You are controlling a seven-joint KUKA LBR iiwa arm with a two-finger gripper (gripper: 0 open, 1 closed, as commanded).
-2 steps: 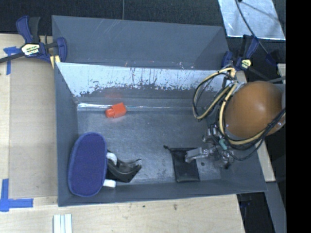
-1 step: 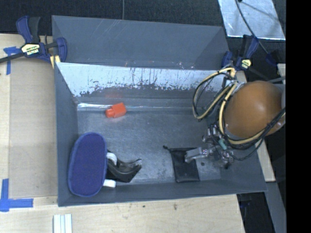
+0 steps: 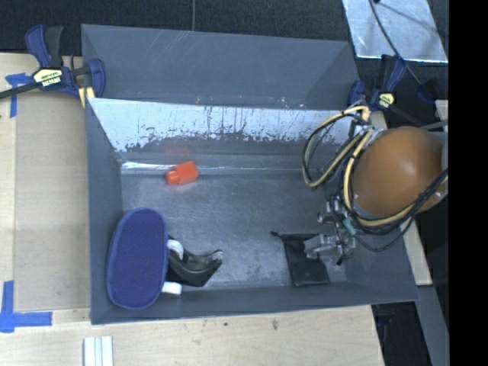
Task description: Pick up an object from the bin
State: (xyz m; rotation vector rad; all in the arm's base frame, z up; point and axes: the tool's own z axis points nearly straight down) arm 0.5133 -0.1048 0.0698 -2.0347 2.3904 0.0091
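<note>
The pincer (image 3: pixel 329 248) covers part of the black flat piece (image 3: pixel 309 271) beneath it.

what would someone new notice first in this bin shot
The arm's rounded orange cover at the right catches the eye first, with the tool low over a flat black piece at the bin's front right. Next comes the big blue oval pad in the front left corner, with a curved black and white part against its right side. A small orange block lies alone near the back wall.
</note>
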